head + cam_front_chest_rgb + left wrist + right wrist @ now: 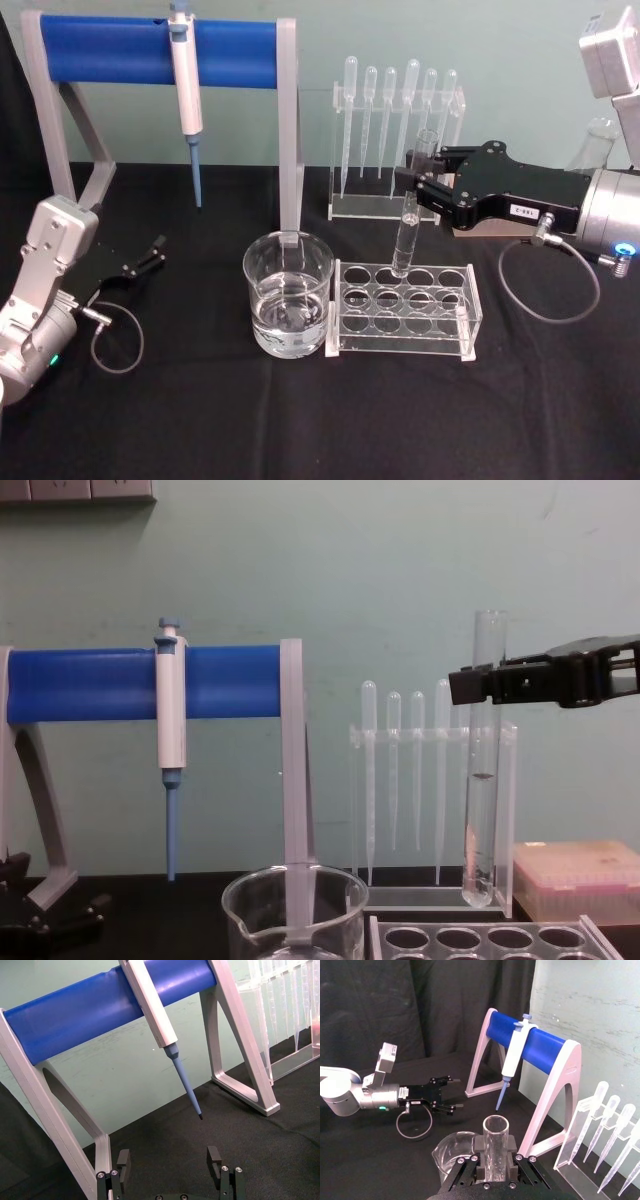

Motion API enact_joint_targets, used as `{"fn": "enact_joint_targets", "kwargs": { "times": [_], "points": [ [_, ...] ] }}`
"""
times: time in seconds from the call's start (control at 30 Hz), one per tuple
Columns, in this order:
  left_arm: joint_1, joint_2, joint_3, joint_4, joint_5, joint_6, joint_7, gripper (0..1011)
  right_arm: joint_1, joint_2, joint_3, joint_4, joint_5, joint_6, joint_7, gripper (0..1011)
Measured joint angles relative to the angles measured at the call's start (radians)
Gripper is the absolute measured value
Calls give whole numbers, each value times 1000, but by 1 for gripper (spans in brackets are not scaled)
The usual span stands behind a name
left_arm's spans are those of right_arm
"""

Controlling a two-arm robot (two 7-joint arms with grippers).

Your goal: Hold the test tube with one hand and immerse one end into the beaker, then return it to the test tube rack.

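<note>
My right gripper is shut on the upper part of the test tube, which hangs upright. Its round bottom sits just above the back row of the clear rack. The chest view shows the tube from the side, with the right gripper clamped below its rim. In the right wrist view the tube's open mouth stands between the jaws. The beaker holds water and stands left of the rack, apart from the tube. My left gripper rests open at the far left, near the table.
A grey stand with a blue bar carries a white and blue pipettor behind the beaker. A clear holder of plastic pipettes stands behind the rack. A pink box lies at the back right.
</note>
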Motion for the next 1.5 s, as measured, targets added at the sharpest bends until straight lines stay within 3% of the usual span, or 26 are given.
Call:
{"fn": "enact_joint_targets", "kwargs": {
  "times": [1.5],
  "points": [
    [0,0,0,0,0,0,0,1000,0,0,0,0,0,0,0,241]
  ]
}}
